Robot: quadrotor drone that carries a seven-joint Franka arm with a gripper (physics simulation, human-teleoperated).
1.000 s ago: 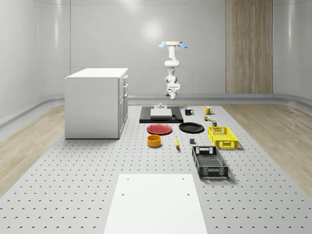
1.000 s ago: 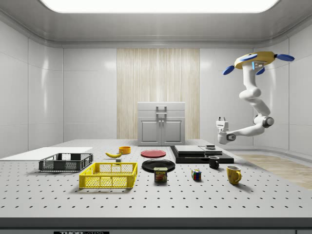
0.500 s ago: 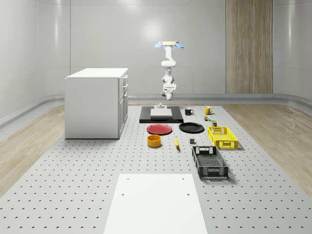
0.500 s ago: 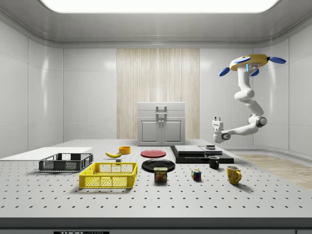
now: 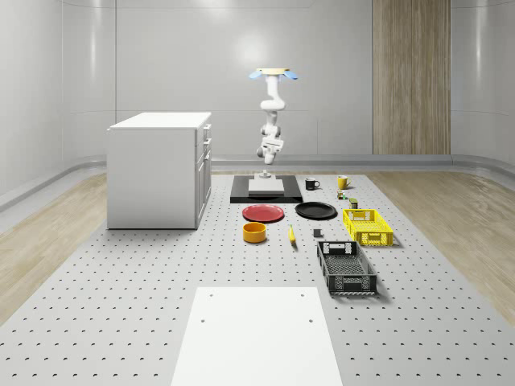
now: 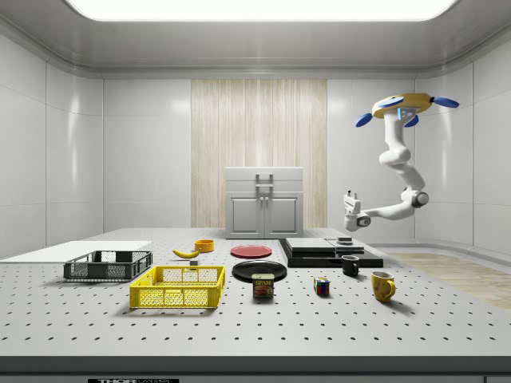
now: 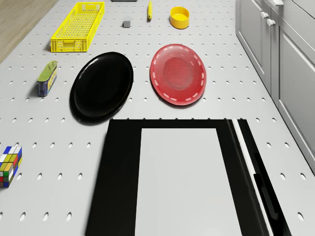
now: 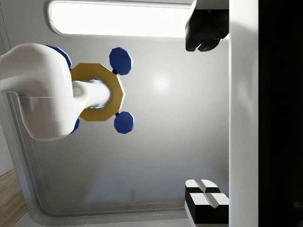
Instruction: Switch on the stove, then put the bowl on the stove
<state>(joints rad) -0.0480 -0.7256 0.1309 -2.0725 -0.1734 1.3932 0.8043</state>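
Drone (image 6: 403, 104) shifted toward side view's left since earlier, hovered beyond stove's (image 5: 266, 189) far edge. Near: yellow bowl (image 5: 255, 232) on table, well apart from stove. Gripper (image 6: 348, 195) above stove's far edge; fingers spread wide.

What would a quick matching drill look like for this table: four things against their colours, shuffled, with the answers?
Things:
1. bowl
2. plate nearer the cabinet
3. long basket beside the can
4. crate nearest the white sheet

Colours:
A. black
B. yellow
C. orange-yellow
D. red

Pairs: 1-C, 2-D, 3-B, 4-A
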